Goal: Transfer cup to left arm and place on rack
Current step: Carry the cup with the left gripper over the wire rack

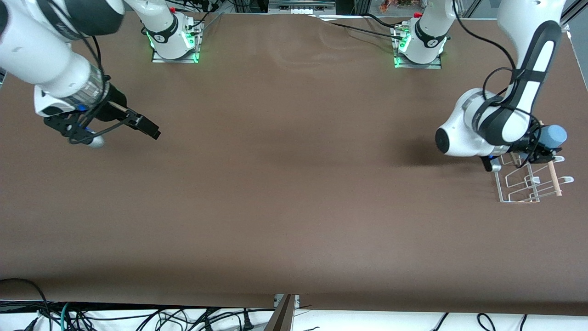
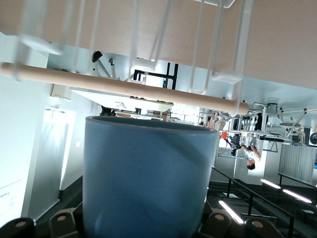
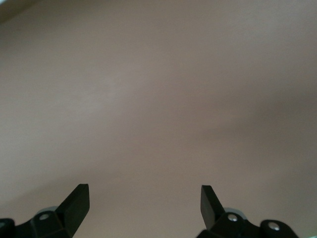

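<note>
Left gripper (image 1: 542,149) is clamped on the cup (image 1: 552,135), holding it upside down over the rack (image 1: 533,177) at the left arm's end of the table (image 1: 294,184). In the left wrist view the cup (image 2: 148,178) sits just beside the rack's wooden rod (image 2: 124,88); contact can't be confirmed. Right gripper (image 1: 149,128) moves over bare table at the right arm's end, fingers (image 3: 74,203) spread apart, holding nothing.
</note>
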{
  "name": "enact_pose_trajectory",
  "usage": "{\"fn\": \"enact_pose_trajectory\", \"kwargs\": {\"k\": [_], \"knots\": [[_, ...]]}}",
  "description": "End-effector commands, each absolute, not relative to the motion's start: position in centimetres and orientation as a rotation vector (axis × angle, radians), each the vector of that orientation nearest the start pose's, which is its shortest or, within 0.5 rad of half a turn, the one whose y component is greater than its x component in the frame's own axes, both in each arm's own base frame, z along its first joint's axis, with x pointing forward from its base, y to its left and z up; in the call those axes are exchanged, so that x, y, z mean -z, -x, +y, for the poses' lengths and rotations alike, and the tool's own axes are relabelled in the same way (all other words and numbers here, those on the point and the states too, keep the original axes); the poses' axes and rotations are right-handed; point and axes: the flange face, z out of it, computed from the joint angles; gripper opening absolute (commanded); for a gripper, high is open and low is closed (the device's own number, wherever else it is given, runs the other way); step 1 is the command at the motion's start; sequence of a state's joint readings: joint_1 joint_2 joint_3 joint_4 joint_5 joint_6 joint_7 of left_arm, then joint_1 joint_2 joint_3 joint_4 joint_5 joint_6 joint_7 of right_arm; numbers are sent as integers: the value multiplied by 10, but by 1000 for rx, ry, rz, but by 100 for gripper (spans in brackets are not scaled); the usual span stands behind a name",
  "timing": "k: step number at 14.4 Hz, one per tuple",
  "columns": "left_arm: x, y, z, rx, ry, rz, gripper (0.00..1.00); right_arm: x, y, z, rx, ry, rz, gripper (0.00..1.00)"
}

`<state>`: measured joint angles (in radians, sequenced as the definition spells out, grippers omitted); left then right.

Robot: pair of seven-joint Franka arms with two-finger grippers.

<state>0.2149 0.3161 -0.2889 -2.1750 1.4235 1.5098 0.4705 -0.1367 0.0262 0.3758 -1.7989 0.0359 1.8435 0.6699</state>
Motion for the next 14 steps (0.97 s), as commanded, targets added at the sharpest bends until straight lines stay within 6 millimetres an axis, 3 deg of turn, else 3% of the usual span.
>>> {"fn": "enact_pose_trajectory", "kwargs": {"k": [1,3,7,10,11,12,13,14], "knots": [[-254,-474,76,-992,1431,1076,0,-516,-543,112,52,3090,638,99],[-241,-466,84,-977,1418,1069,0,-529,-544,86,69,3107,537,99],[-233,-461,87,-975,1391,1085,1,-552,-545,47,27,3149,319,99],[-227,-460,88,-980,1386,1093,9,-563,-544,23,-25,3162,180,99],[-226,-459,87,-981,1384,1096,20,-562,-544,19,-36,3165,117,99],[-226,-459,87,-981,1384,1096,49,-562,-544,19,-46,3166,64,99],[-222,-458,87,-987,1383,1099,99,-561,-543,19,-52,3167,34,99],[-220,-458,87,-992,1381,1101,100,-562,-543,17,-49,3166,36,99]]}}
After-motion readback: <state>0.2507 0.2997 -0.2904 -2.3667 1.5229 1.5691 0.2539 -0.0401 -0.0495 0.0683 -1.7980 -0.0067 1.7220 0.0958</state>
